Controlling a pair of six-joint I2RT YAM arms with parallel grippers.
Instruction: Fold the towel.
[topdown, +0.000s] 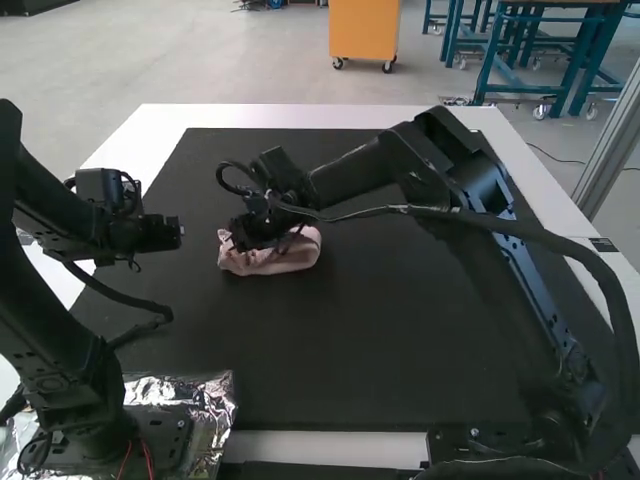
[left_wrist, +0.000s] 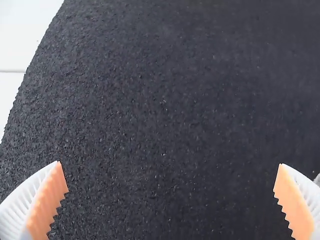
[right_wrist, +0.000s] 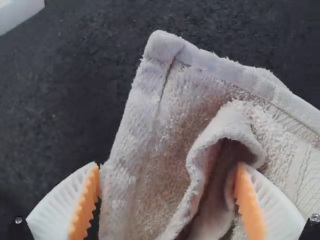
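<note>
One bunched pale-pink terry towel (topdown: 290, 257) lies left of centre on the rough black mat (topdown: 400, 330), right gripper (topdown: 247, 240) down at it, fingers apart, the right wrist view giving us a hemmed corner (right_wrist: 162, 47) and raised fold (right_wrist: 227, 120), as the left gripper (topdown: 180, 235) hangs wide open!

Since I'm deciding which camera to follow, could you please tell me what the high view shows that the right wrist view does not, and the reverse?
High view: the left arm, the silvery foil by its base, and the small bunched outline of the towel.
Right wrist view: the towel's hemmed corner and a raised fold with one orange pad in or against it.
Both: the pale towel, the right gripper at it, and the black mat.
</note>
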